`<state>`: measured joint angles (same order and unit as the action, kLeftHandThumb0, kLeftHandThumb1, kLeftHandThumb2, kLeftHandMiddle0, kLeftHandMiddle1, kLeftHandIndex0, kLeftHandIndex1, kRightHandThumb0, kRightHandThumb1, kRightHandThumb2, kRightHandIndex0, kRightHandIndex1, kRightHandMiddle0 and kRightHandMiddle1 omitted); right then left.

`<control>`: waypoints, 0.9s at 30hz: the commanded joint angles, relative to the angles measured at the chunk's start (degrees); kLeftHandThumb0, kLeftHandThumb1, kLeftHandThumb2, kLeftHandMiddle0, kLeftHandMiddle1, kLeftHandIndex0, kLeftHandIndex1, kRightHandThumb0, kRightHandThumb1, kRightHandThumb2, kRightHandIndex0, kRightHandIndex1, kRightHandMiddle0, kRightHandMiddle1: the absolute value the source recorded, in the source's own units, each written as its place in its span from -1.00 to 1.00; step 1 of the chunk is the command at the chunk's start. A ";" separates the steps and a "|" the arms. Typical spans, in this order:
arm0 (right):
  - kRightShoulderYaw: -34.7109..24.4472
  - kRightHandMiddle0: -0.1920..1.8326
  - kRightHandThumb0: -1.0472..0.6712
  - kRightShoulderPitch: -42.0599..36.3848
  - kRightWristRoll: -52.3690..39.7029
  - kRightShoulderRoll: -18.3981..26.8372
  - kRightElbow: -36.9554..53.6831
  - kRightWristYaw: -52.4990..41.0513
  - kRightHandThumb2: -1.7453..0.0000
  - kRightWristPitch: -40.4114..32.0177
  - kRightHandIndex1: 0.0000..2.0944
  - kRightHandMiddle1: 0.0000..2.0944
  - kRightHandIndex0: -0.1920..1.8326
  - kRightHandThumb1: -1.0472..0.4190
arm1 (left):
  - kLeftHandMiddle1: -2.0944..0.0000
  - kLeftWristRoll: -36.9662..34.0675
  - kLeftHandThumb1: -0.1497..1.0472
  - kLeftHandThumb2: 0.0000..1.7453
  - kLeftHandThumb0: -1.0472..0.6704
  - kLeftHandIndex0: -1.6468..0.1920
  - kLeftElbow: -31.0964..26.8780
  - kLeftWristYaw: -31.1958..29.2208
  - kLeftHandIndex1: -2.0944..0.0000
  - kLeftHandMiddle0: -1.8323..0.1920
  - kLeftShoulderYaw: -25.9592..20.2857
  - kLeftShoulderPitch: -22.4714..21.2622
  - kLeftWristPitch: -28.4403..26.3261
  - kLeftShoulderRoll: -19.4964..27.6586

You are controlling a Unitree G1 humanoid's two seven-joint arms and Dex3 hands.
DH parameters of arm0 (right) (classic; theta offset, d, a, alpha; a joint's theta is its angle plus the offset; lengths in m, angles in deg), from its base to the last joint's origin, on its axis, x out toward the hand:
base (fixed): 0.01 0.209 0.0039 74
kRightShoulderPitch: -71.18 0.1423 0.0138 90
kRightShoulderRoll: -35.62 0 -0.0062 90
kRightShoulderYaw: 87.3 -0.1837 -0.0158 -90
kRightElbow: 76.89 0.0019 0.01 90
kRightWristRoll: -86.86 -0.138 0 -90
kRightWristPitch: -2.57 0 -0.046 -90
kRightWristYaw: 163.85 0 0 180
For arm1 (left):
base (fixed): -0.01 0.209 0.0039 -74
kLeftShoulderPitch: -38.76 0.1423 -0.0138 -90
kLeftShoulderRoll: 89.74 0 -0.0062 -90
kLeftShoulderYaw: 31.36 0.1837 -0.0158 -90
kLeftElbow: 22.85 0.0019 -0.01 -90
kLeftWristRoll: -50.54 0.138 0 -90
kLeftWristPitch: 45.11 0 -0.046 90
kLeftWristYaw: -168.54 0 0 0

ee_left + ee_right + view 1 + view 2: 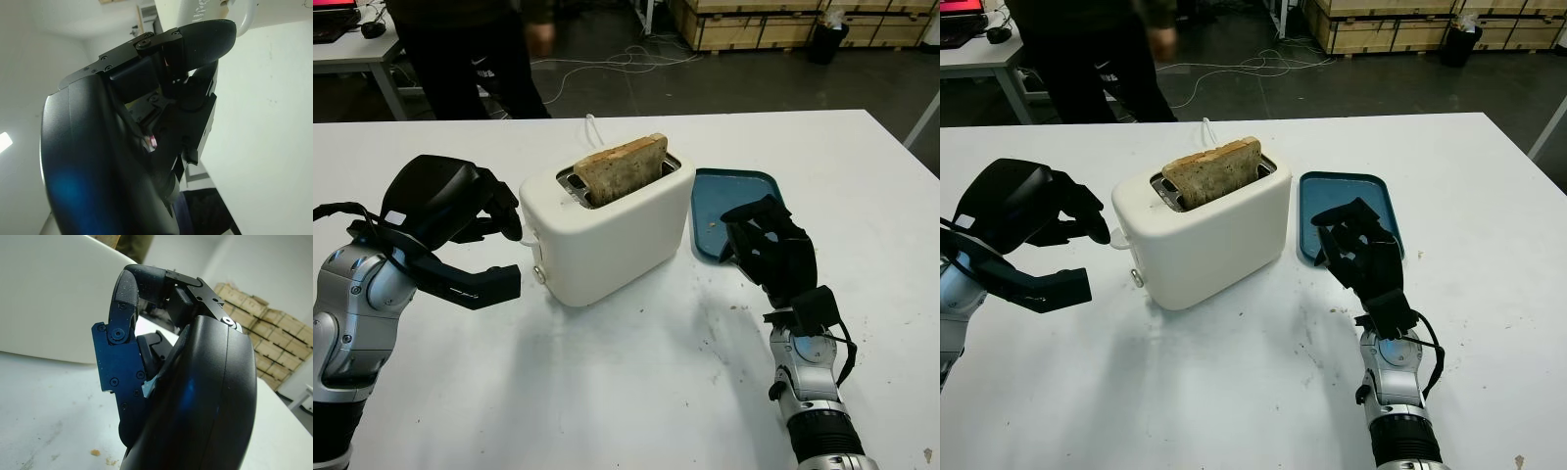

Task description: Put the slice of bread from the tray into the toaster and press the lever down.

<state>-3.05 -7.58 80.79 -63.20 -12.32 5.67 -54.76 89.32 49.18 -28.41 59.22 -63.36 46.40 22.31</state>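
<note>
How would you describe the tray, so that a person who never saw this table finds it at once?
Start at the boxy white plastic toaster in the middle of the white table, with a brown slice of bread standing in its slot. On the side of the right hand lies the flat, dark blue rectangular tray with rounded corners. It is the only blue thing there.

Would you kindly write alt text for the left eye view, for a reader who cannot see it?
A slice of bread stands high in a white toaster on a white table. The left hand is at the toaster's lever end, fingers curled; the right hand is mostly closed beside a blue tray. A person stands behind.
</note>
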 commanded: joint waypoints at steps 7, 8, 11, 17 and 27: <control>-0.25 -0.25 -0.33 -0.03 -0.71 -0.39 0.97 -0.24 0.58 -0.60 0.67 0.67 0.03 -0.83 | -0.54 0.55 0.55 -0.99 0.24 -0.73 0.81 -0.55 0.61 -0.28 0.89 0.29 -1.38 -0.47; -0.26 -0.25 -0.33 -0.02 -0.89 -0.40 0.93 -0.41 0.58 -0.58 0.67 0.67 0.03 -0.83 | -0.54 0.47 0.56 -0.99 0.24 -0.71 0.83 -0.63 0.62 -0.27 0.96 0.26 -1.52 -0.46; -0.32 -0.25 -0.32 0.00 -1.30 -0.47 0.94 -0.84 0.59 -0.56 0.67 0.67 0.03 -0.83 | -0.54 0.60 0.56 -0.99 0.23 -0.61 1.02 -0.53 0.69 -0.27 1.19 0.02 -1.66 -0.37; -0.37 -0.25 -0.32 0.09 -1.15 -0.41 0.71 -0.99 0.59 -0.50 0.67 0.67 0.04 -0.83 | -0.34 0.70 0.58 -0.99 0.21 -0.36 1.53 -0.61 0.93 -0.37 1.64 -0.48 -2.23 -0.51; -0.55 -0.25 -0.31 0.04 -1.68 -0.57 0.61 -1.57 0.59 -0.47 0.67 0.67 0.03 -0.83 | -0.42 0.84 0.62 -1.00 0.14 -0.35 2.11 -0.44 0.96 -0.35 2.20 -0.67 -2.33 -1.11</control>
<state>-3.24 -7.58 80.54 -63.28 -12.29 4.31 -54.76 89.63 50.88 -28.83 60.48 -63.36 44.23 21.58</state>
